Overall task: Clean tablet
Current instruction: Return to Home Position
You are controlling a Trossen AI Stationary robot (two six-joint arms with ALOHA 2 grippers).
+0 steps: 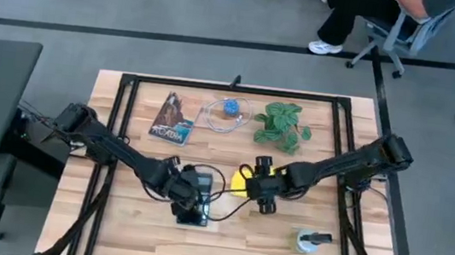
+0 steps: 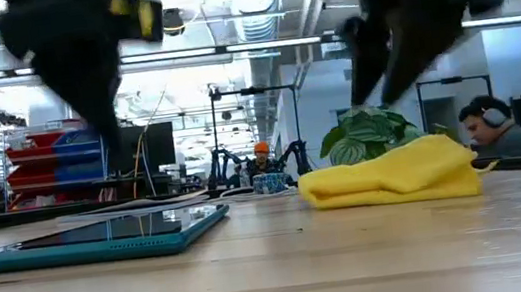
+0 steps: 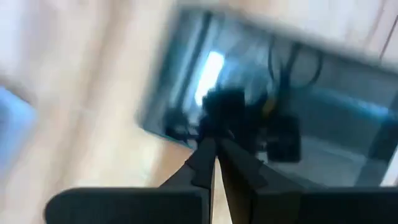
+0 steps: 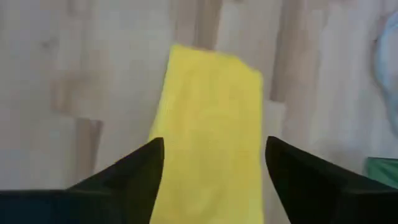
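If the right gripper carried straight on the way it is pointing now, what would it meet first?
Most likely the yellow cloth: the open right gripper points at it, and the cloth lies squarely in its line. The gap to it is unclear.

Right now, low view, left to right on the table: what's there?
tablet → small blue object → yellow cloth. The left gripper is above the tablet, and the right gripper is above the cloth.

The left arm (image 1: 114, 145) and right arm (image 1: 335, 164) are dark, jointed, cable-draped — each ending in black wedge-shaped fingers (image 4: 127, 180).
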